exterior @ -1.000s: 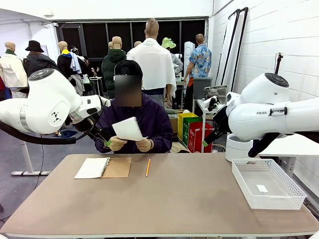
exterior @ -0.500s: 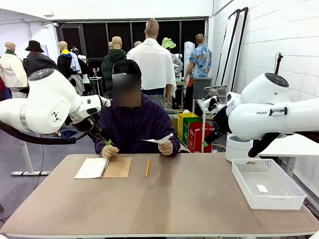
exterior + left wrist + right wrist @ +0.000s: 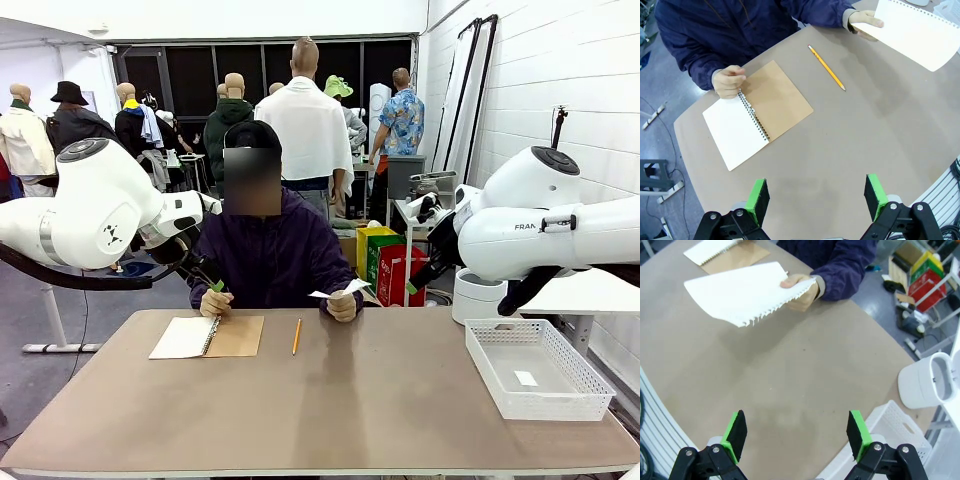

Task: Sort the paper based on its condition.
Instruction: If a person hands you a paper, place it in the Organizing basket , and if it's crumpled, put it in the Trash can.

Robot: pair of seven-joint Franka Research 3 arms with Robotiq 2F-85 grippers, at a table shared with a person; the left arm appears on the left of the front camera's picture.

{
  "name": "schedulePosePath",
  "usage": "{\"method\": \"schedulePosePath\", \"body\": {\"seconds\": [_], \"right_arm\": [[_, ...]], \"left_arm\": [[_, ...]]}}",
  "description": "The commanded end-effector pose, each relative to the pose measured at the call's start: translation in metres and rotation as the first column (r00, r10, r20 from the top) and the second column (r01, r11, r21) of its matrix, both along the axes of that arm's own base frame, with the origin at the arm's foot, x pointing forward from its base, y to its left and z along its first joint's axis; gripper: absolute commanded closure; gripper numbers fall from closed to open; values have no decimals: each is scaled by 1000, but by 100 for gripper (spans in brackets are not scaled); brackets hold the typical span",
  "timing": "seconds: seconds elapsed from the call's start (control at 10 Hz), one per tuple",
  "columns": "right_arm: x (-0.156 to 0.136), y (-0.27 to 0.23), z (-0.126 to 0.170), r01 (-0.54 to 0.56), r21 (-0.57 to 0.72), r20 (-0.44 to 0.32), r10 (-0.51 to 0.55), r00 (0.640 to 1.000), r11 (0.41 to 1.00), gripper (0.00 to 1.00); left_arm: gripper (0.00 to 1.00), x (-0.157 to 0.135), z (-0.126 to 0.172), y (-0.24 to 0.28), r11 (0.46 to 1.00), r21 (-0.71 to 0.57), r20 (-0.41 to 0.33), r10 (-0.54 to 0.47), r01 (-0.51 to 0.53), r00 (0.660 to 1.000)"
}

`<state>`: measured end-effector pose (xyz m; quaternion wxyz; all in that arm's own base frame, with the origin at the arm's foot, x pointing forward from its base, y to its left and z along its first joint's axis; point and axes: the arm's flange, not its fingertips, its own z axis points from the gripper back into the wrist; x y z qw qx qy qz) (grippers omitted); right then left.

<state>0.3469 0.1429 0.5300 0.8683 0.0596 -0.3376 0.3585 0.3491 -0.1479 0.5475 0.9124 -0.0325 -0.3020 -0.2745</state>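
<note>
Left arm comes in at 9 o'clock, elbow high. Left gripper (image 3: 816, 187) hangs above the table (image 3: 360, 400) with its jaws wide apart and nothing between them. Right arm is at 3 o'clock in the same raised pose. Right gripper (image 3: 796, 422) is also spread wide and holds nothing.

The paper (image 3: 340, 291) is one sheet, off the table at the far edge, about 12 o'clock. The person's hand (image 3: 342, 306) pinches one corner, and the torn-hole edge is visible in the right wrist view. It looks roughly flat and level.

The person's other hand (image 3: 215, 303) rests on the open notebook (image 3: 207, 337) at 10 o'clock. A pencil (image 3: 297, 336) lies between notebook and paper. A white tray (image 3: 487, 372) sits at 4 o'clock with a small white scrap (image 3: 525, 378) inside.

The table is tan. There is a white brick wall at 3 o'clock, dark windows at 12 and coloured crates (image 3: 385, 260) behind the person.
</note>
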Motion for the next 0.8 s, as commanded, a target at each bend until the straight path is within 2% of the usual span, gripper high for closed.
{"method": "schedulePosePath", "body": {"seconds": [0.0, 0.2, 0.4, 0.7], "right_arm": [[21, 8, 1, 131, 99, -143, -117, 983, 986, 0], [42, 5, -4, 272, 184, -294, -211, 932, 945, 0], [61, -5, -18, 432, 244, -472, -282, 835, 868, 0], [82, -12, -46, 545, 284, -664, -248, 705, 789, 0]], "left_arm": [[0, 1, 1, -1, 1000, 0, -1, -3, 3, 1000], [0, 1, 1, -1, 1000, 0, -1, -3, 3, 1000], [0, 1, 1, -1, 1000, 0, -1, -3, 3, 1000], [0, 1, 1, -1, 1000, 0, -1, -3, 3, 1000]]}}
